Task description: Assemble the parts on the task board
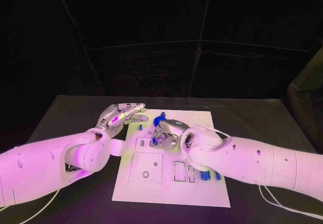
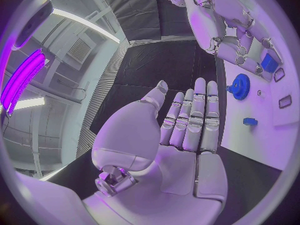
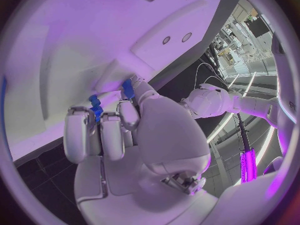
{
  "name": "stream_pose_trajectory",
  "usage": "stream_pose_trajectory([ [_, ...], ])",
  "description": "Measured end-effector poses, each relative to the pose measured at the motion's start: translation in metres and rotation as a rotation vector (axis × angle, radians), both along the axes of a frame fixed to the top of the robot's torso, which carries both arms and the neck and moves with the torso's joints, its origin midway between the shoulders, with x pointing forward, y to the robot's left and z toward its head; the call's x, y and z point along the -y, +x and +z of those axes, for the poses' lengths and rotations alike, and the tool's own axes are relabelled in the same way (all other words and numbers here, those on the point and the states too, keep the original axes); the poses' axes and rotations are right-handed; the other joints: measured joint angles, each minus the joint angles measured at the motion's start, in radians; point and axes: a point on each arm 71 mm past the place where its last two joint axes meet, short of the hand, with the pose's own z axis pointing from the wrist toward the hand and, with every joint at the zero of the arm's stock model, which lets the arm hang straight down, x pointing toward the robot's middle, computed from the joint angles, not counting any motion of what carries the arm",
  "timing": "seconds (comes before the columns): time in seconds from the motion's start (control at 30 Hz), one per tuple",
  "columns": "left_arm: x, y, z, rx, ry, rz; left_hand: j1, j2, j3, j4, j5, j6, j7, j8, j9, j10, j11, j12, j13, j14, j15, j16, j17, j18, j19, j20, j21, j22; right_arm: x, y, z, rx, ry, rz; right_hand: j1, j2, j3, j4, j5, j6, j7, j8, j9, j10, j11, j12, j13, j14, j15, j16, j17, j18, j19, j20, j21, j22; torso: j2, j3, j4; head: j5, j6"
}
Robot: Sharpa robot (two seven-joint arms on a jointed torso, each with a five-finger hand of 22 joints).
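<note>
The white task board lies in the middle of the black table. A blue gear sits near its far edge, and the same gear appears in the left wrist view. A small blue part lies just left of the gear. My left hand hovers over the board's far left corner with its fingers straight and apart, holding nothing. My right hand is over the board just in front of the gear, fingers curled. It pinches a small blue part at its fingertips, well above the board surface.
Two blue parts lie beside the empty slots at the board's right side, partly under my right forearm. A square recess and narrow slots lie in the board's near half. Black table surrounds the board.
</note>
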Motion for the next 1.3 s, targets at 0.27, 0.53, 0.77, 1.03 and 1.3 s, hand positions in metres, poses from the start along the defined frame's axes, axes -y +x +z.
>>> stream_pose_trajectory([
  [0.27, 0.0000, 0.0000, -0.0001, -0.001, 0.000, 0.000, 0.000, 0.000, 0.000, 0.000, 0.000, 0.000, 0.000, 0.000, 0.000, 0.000, 0.000, 0.000, 0.000, 0.000, 0.000, 0.000, 0.001, 0.000, 0.000, 0.000, 0.000, 0.000, 0.0011, 0.0001, -0.0005, 0.003, -0.005, 0.002, -0.001, -0.001, -0.001, 0.001, 0.000, 0.000, 0.000, 0.000, 0.000, 0.000, 0.000, -0.002, 0.000, 0.000, 0.000, -0.004, 0.000, 0.000, 0.000, 0.000, 0.000, 0.000, 0.000, -0.0002, 0.0000, 0.001, -0.001],
  [0.53, 0.0001, 0.0001, -0.0001, -0.001, 0.000, 0.000, 0.000, 0.000, 0.000, 0.000, 0.000, 0.000, 0.000, 0.000, 0.000, 0.000, 0.000, 0.000, 0.000, 0.000, 0.000, 0.000, 0.001, 0.000, 0.000, 0.000, 0.000, -0.001, 0.0018, 0.0014, -0.0006, 0.004, -0.010, 0.007, -0.017, -0.017, 0.001, -0.001, 0.000, 0.001, -0.001, 0.000, -0.004, 0.000, 0.000, -0.017, -0.008, 0.000, 0.000, -0.004, 0.000, 0.000, 0.000, 0.000, 0.000, 0.000, 0.000, -0.0004, -0.0001, 0.001, -0.003],
  [0.77, -0.0001, 0.0002, -0.0002, -0.002, 0.000, 0.000, 0.000, 0.000, 0.000, 0.000, 0.000, 0.000, 0.000, 0.000, 0.000, 0.000, 0.000, 0.000, 0.000, 0.000, 0.000, -0.004, 0.001, 0.000, 0.000, 0.000, 0.000, -0.001, 0.0028, 0.0019, -0.0005, 0.005, -0.017, 0.011, -0.031, -0.032, 0.002, -0.002, 0.000, -0.007, -0.002, -0.017, -0.008, -0.024, 0.009, -0.054, -0.040, 0.000, 0.000, -0.004, 0.000, 0.000, 0.000, 0.000, 0.000, 0.000, 0.000, -0.0004, -0.0002, 0.000, -0.005],
  [1.03, -0.0003, 0.0003, -0.0003, -0.003, 0.000, 0.001, 0.000, 0.000, 0.000, 0.000, 0.000, 0.000, 0.000, 0.000, 0.000, 0.000, 0.000, 0.000, 0.000, 0.000, 0.000, -0.004, 0.001, 0.000, 0.000, 0.000, 0.000, -0.001, 0.0024, 0.0015, -0.0002, 0.008, -0.025, 0.018, -0.042, -0.042, 0.004, -0.004, 0.002, -0.017, 0.006, -0.026, -0.008, -0.032, 0.011, -0.069, -0.055, 0.000, 0.000, -0.007, 0.000, 0.000, -0.004, 0.004, 0.000, 0.000, 0.000, -0.0004, -0.0001, 0.000, -0.005],
  [1.3, -0.0005, 0.0004, -0.0004, -0.003, 0.000, 0.001, 0.000, 0.000, 0.000, 0.000, 0.000, 0.000, 0.000, 0.000, 0.000, 0.000, 0.000, 0.000, 0.000, 0.000, 0.000, -0.004, 0.001, 0.000, 0.000, 0.000, 0.000, -0.001, 0.0021, 0.0012, -0.0002, 0.015, -0.032, 0.021, -0.064, -0.076, -0.004, 0.007, 0.025, -0.028, 0.009, -0.031, -0.010, -0.040, 0.018, -0.085, -0.072, 0.002, 0.006, -0.012, 0.001, 0.000, -0.010, 0.010, 0.000, 0.000, 0.000, -0.0006, -0.0001, -0.002, -0.006],
])
